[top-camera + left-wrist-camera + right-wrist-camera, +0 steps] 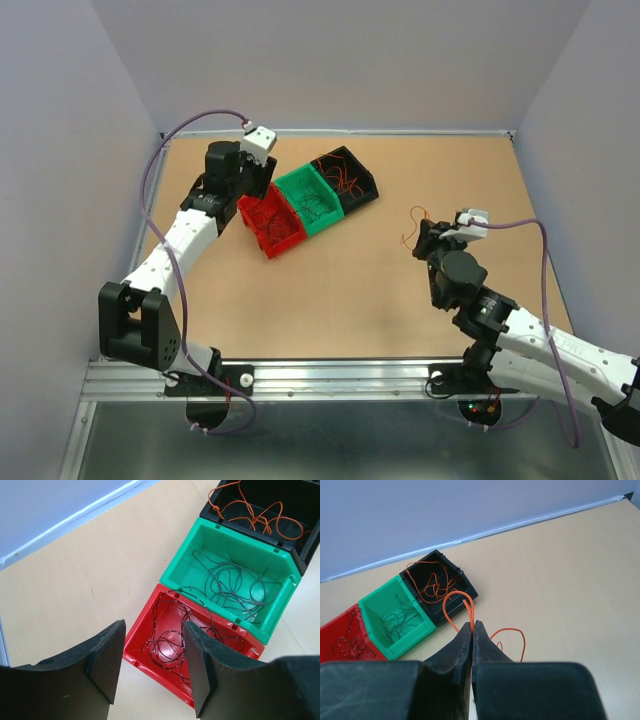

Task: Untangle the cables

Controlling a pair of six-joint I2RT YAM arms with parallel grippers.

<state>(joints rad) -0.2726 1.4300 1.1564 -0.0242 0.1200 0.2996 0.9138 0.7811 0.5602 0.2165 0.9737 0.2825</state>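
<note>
Red bin holds perhaps-black cables — left gripper gapes, right gripper pinches orange cable.

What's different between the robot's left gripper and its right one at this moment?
The left gripper is open and empty; the right gripper is shut on an orange cable. The left gripper hangs over the red bin, while the right gripper is over the table, well apart from that bin. Both have two black fingers.

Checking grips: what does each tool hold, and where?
Right tool pinches an orange cable partway along its length; left tool, open, holds nothing.
</note>
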